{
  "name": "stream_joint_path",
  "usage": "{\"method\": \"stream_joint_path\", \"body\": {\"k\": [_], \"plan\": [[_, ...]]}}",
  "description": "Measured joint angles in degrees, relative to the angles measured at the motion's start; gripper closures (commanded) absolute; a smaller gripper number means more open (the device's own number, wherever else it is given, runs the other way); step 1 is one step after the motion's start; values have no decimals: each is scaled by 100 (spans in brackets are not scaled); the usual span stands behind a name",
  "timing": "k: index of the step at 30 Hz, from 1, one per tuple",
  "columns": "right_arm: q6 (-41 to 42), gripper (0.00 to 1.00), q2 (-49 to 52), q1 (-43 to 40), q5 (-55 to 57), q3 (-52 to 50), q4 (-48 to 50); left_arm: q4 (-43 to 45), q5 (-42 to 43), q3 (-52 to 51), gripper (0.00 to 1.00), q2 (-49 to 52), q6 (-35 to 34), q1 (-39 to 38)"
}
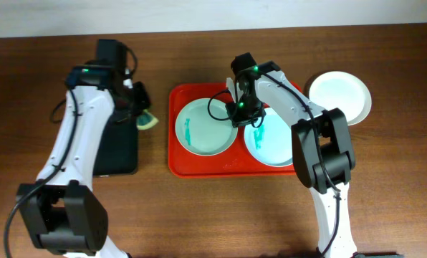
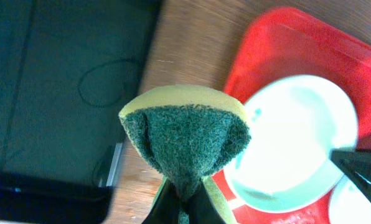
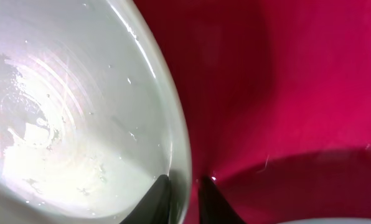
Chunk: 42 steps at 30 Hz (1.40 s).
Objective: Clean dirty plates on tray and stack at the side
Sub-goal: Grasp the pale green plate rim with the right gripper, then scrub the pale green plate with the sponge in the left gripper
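Note:
The red tray [image 1: 176, 147] holds a pale mint green plate [image 1: 203, 129] with a teal smear on its left part, and a pale blue plate [image 1: 271, 147] with teal smears. A white plate [image 1: 340, 95] lies on the table to the right of the tray. My right gripper [image 1: 236, 115] is at the mint plate's right rim. In the right wrist view its fingers [image 3: 184, 193] straddle that rim [image 3: 173, 124] over the tray [image 3: 285, 81]. My left gripper [image 1: 143, 113] is left of the tray, shut on a yellow and green sponge [image 2: 185, 134].
A smaller black tray [image 1: 120, 150] lies under the left arm, left of the red tray. It also shows in the left wrist view [image 2: 61, 74]. A strip of bare wood separates the two trays. Cables hang from both arms.

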Motion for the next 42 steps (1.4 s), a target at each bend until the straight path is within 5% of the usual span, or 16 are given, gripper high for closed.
{"method": "stream_joint_path", "body": {"k": [4,12,15,18,26,36,39,42], "plan": [[345,85,0,87,7,0,0,247,11,0,100,232,2,-789],[273,73,7,249,321,0,1036,809,15,-9,100,1198,11,-1679],[-48,89,17,249,415,-2,1158,855,15,-9,100,1309,-116,-1668],[-170,96,17,251,431,0,1029,925,15,-9,100,1449,-162,-1665],[361,96,15,249,343,28,822,1182,431,-11,100,2024,-184,-1665],[446,96,15,264,214,33,765,804,-2605,7,100,2103,-184,-1847],[466,96,15,275,199,33,758,697,-2695,142,100,2124,-181,-1847],[485,96,15,275,199,33,750,728,-1884,507,100,2127,-181,-1690]]}}
